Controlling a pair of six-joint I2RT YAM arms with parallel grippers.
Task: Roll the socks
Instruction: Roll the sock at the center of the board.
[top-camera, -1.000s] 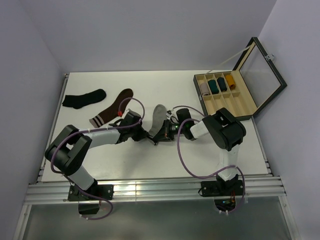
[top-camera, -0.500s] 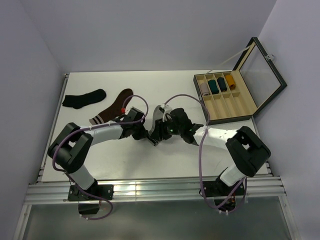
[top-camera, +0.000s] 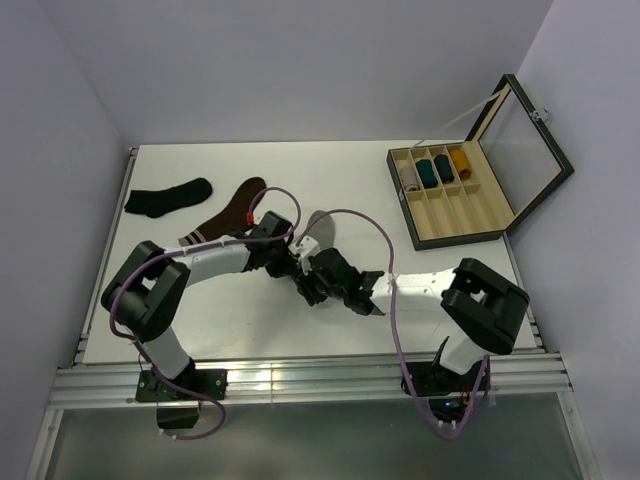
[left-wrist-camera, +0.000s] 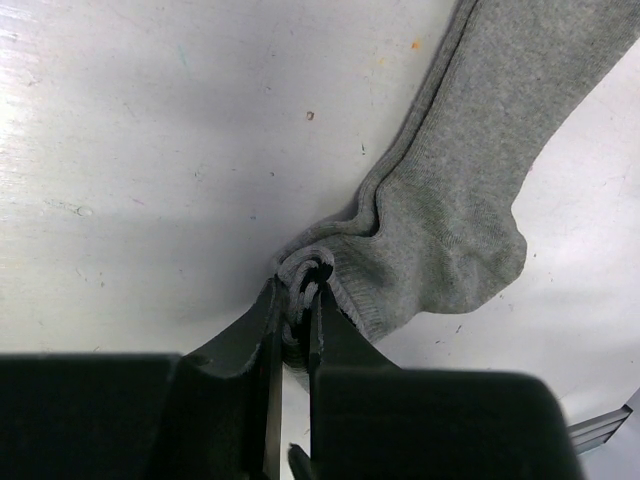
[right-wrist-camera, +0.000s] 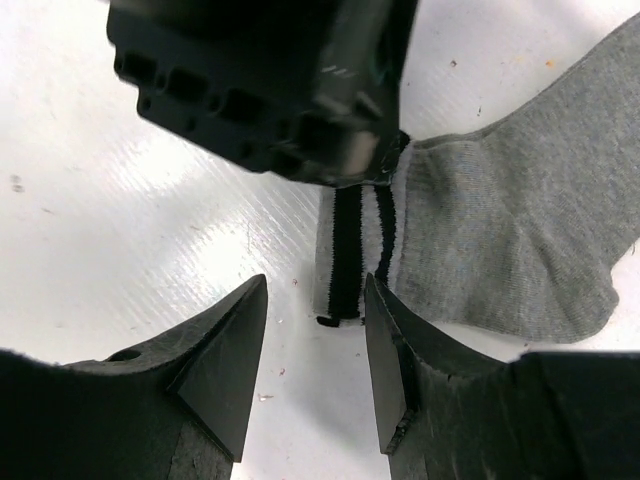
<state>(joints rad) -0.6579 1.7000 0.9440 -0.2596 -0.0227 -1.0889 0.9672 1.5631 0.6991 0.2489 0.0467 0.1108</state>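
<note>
While the overhead view gives the layout, it hides the grip itself. Both arms meet low over the middle of the white table (top-camera: 200, 320). Their dark wrists cover most of the grey sock (top-camera: 320, 224), whose foot end shows just beyond them.

The left wrist view fills that gap. The left tool (left-wrist-camera: 297, 292) is pressed together on the bunched cuff, with thin folded layers of knit squeezed between its two flat black fingers. The rest of the sock runs up and to the right, flat on the scuffed, speckled table. It is a fine heathered knit with a rounded heel bulge.

The right wrist view shows the same spot from the other side. The cuff (right-wrist-camera: 357, 250) lies as a short ribbed band of pale grey crossed by two dark stripes. The blocky black body of the left tool sits right over its upper end. The right tool (right-wrist-camera: 313, 300) stands apart, its wedge-shaped fingers on either side of the cuff's lower end, gripping nothing. Whether the right-hand finger touches the fabric I cannot tell.

Only the overhead view takes in the rest. A plain black sock (top-camera: 168, 196) and a dark brown sock (top-camera: 230, 213) with a pale striped cuff lie flat at the far left, near each other. At the far right stands a box (top-camera: 465, 213) with pale dividers, its dark-framed lid (top-camera: 520, 130) raised. Rolled socks (top-camera: 425, 172) in pink, teal, dark green and mustard fill its back compartments.
</note>
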